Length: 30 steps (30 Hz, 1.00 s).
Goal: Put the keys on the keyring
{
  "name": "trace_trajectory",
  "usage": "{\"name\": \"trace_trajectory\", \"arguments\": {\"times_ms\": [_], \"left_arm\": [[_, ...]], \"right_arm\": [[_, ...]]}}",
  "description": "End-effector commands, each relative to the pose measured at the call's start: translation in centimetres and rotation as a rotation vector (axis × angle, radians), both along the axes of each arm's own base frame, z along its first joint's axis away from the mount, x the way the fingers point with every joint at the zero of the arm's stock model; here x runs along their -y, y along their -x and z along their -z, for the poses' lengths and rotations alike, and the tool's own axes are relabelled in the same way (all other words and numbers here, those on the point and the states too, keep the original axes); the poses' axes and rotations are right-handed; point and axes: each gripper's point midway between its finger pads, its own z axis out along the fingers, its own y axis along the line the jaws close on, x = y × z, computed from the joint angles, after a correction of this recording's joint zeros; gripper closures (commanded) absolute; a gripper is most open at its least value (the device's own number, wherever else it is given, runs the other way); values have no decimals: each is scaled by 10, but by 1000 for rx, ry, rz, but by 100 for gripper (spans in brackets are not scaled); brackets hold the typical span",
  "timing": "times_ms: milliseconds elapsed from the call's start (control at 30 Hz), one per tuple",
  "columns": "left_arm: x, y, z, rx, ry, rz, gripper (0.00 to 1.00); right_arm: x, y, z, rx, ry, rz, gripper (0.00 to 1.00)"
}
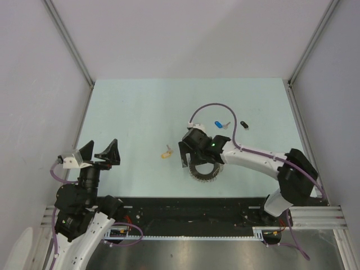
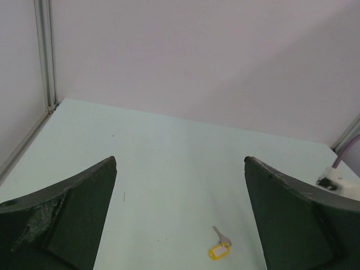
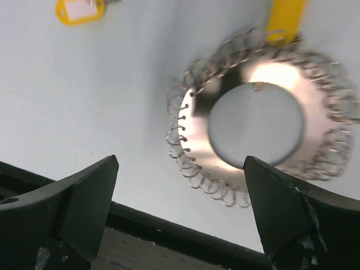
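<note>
The right gripper (image 3: 180, 162) stands wide open with nothing between its fingers, low over the keyring (image 1: 203, 173), which lies flat on the table (image 1: 135, 112) just right of centre in the overhead view. The left gripper (image 2: 180, 160) is also spread wide and empty at the lower left. The yellow key (image 1: 165, 153) lies loose just left of the keyring, while the blue key (image 1: 219, 124) and black key (image 1: 244, 124) lie side by side above it, apart from the ring.
</note>
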Motion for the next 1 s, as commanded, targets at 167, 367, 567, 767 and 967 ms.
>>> {"name": "trace_trajectory", "arguments": {"times_ms": [167,367,567,767,967], "left_arm": [[3,10,-7,22,15,41,0],[17,-12,18,-147,4,54,0],[31,-27,36,-261,-48,85,0],[37,-31,44,-301,-60,104,0],[47,-37,51,-337,-83,141,0]], "right_arm": [[90,-31,-49,186,66,240,0],[114,-30,-39,140,-76,313,3],[127,-28,-16,125,-28,324,8],[127,-26,13,85,63,301,14],[122,-27,38,73,138,248,28]]}}
